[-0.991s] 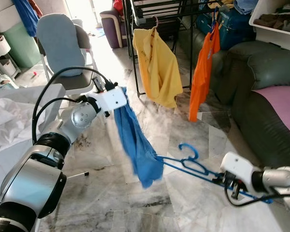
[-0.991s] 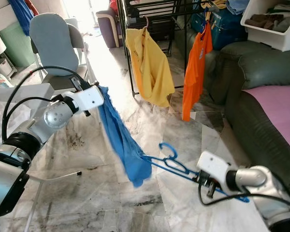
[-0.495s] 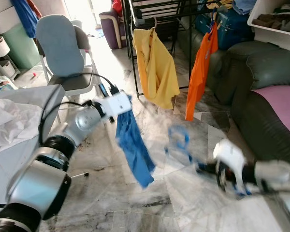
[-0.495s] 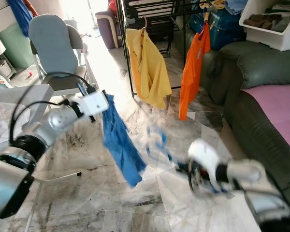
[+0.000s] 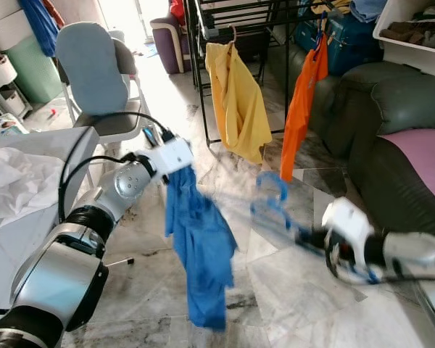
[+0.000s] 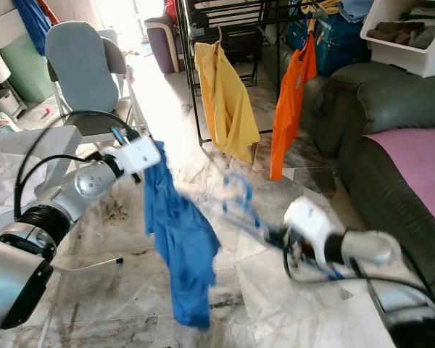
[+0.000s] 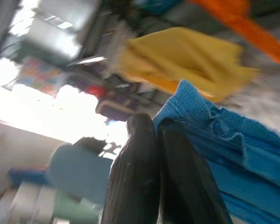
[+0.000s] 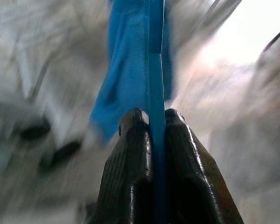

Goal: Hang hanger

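Rack [image 5: 232, 11] holds 2 shirts; 2 hands grip 1 blue shirt [image 5: 199, 246], 1 hanger [image 5: 272, 206].

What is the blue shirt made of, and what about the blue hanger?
The blue shirt looks like soft knit cloth: it droops in folds, and its edge shows ribbing where the left gripper pinches it. The blue hanger, clamped in the right gripper, looks like thin, smooth plastic, though blur leaves that unsure.
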You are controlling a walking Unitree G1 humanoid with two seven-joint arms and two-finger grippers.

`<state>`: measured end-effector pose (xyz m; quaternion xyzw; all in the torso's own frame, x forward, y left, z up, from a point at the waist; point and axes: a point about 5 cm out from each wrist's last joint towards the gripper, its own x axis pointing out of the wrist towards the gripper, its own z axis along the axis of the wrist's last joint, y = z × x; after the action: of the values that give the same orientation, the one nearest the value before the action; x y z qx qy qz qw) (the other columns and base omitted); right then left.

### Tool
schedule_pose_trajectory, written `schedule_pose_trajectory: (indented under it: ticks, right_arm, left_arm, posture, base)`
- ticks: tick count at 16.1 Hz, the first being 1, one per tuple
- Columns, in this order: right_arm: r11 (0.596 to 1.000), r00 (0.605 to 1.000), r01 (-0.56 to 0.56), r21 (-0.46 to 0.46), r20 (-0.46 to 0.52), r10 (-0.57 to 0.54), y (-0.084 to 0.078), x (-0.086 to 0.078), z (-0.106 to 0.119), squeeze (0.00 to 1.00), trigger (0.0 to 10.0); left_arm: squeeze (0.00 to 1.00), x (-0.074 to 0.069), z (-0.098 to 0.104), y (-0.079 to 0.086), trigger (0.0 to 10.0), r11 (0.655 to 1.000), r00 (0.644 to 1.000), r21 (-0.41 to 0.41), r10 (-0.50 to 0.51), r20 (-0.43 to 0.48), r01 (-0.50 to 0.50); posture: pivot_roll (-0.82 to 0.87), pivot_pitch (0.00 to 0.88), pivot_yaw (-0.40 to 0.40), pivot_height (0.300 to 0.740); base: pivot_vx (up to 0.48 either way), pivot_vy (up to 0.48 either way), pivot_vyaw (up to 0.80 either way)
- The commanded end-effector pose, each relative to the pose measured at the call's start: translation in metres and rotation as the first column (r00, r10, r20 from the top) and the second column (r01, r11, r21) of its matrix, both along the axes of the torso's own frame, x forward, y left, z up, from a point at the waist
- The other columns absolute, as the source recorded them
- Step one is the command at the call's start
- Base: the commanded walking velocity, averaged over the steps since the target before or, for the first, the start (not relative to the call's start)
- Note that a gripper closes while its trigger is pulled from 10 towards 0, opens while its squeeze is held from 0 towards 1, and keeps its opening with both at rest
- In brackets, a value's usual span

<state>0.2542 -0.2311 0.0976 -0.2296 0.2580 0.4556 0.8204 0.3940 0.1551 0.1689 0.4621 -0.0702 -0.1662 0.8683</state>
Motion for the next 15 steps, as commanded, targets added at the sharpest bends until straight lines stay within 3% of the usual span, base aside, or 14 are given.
schedule_pose_trajectory:
  ticks: [1, 2, 4, 5, 7, 9, 11, 12, 14, 15]
  right_arm:
    - [0.996, 0.994, -0.05, -0.07, -0.096, 0.043, -0.004, -0.013, -0.016, 0.0, 10.0]
    - [0.995, 0.988, -0.068, -0.078, -0.146, 0.056, -0.004, -0.021, -0.024, 0.0, 10.0]
    - [0.995, 0.986, -0.061, -0.079, -0.16, 0.048, -0.002, -0.024, -0.031, 0.0, 10.0]
    - [0.995, 0.985, -0.059, -0.075, -0.164, 0.046, 0.0, -0.024, -0.032, 0.0, 10.0]
    - [0.995, 0.984, -0.077, -0.062, -0.168, 0.065, 0.003, -0.025, -0.031, 0.0, 10.0]
    - [0.999, 0.998, -0.033, -0.028, -0.056, 0.032, 0.006, -0.011, -0.02, 0.0, 10.0]
    - [0.996, 0.995, 0.037, 0.077, 0.089, -0.044, 0.007, 0.009, 0.007, 0.0, 10.0]
    - [0.993, 0.987, 0.054, 0.102, 0.142, -0.069, 0.006, 0.017, 0.017, 0.0, 10.0]
    - [0.977, 0.949, 0.114, 0.178, 0.272, -0.161, 0.007, 0.036, 0.041, 0.0, 10.0]
    - [0.967, 0.946, 0.101, 0.234, 0.278, -0.166, 0.014, 0.038, 0.046, 0.0, 10.0]
  left_arm:
    - [0.0, 0.008, 0.028, 0.015, 10.0, 0.993, 0.99, -0.078, 0.093, 0.102, -0.085]
    - [0.0, 0.01, 0.038, 0.019, 10.0, 0.983, 0.982, -0.142, 0.131, 0.135, -0.112]
    - [0.0, 0.01, 0.048, 0.019, 10.0, 0.962, 0.978, -0.257, 0.135, 0.159, -0.091]
    - [0.0, 0.01, 0.05, 0.017, 10.0, 0.958, 0.976, -0.273, 0.134, 0.169, -0.084]
    - [0.0, 0.009, 0.047, 0.011, 10.0, 0.963, 0.98, -0.264, 0.099, 0.171, -0.051]
    - [0.0, 0.006, 0.032, 0.002, 10.0, 0.975, 0.992, -0.221, 0.036, 0.118, -0.009]
    - [0.0, 0.002, 0.018, -0.002, 10.0, 0.991, 0.997, -0.133, -0.019, 0.071, 0.028]
    - [0.0, 0.001, 0.01, -0.003, 10.0, 0.999, 0.999, -0.053, -0.011, 0.051, 0.014]
    - [0.0, 0.001, -0.001, 0.0, 10.0, 0.997, 0.999, -0.07, 0.026, -0.025, -0.027]
    - [0.0, -0.001, -0.013, 0.002, 10.0, 0.996, 0.996, -0.066, 0.053, -0.075, -0.058]
  posture:
    - [-0.16, 0.0, 0.109, 0.74]
    - [-0.16, 0.0, 0.108, 0.74]
    - [-0.16, 0.0, 0.108, 0.74]
    - [-0.16, 0.0, 0.111, 0.74]
    - [-0.16, 0.0, 0.111, 0.74]
    - [-0.16, 0.0, 0.111, 0.74]
    - [-0.16, 0.0, 0.114, 0.74]
    - [-0.16, 0.0, 0.114, 0.74]
    - [-0.16, 0.0, 0.115, 0.74]
    - [-0.16, 0.0, 0.115, 0.74]
  base:
    - [0.0, 0.0, 0.0]
    - [0.0, 0.0, 0.0]
    - [0.0, 0.0, 0.0]
    - [0.0, 0.0, 0.0]
    - [0.0, 0.0, 0.0]
    - [0.0, 0.0, 0.0]
    - [0.0, 0.0, 0.0]
    - [0.0, 0.0, 0.0]
    - [0.0, 0.0, 0.0]
    - [0.0, 0.0, 0.0]
